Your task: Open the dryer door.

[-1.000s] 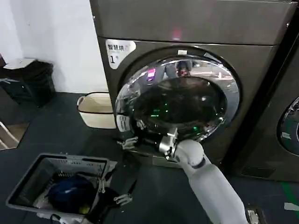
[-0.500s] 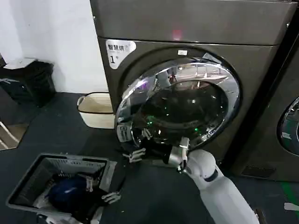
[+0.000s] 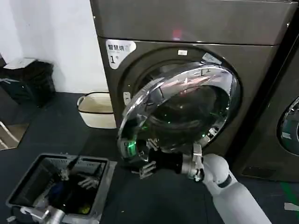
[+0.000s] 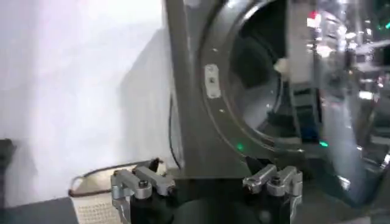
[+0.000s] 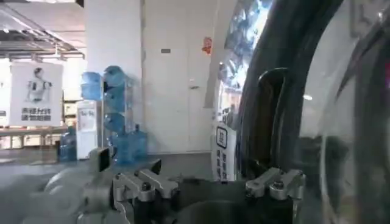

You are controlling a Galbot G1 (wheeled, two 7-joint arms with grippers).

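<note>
Now, nearest the robot, the left tool [image 3: 70,179] hangs low at the robot's left over a grey basket [image 3: 28,184] on the floor, its fingers [image 4: 139,182] spread apart and holding nothing, well away from the work. Just ahead, the right tool [image 3: 147,163] sits under the lower free edge of the dryer door [image 3: 180,114], its fingers [image 3: 145,171] apart and apparently hooked at the chrome rim rather than clamped on it; whether they actually touch the rim cannot be told. Compared with a second ago, the door has swung visibly outward: then it lay almost flush with the machine front, half a second ago a gap had opened on the robot's left side, and now the grey opening of the drum [image 4: 262,91] and the latch plate [image 4: 211,81] on the front panel stand exposed. The right arm has drawn back toward the robot with it. Judged from that, the latch is released and the task is well under way, with the door perhaps a third open and more swing needed. The door stands tilted, hinged on the robot's right, its free edge just above and beside the right tool. Beyond, a cream laundry basket [image 3: 96,109] rests against the white wall [image 3: 51,37].
</note>
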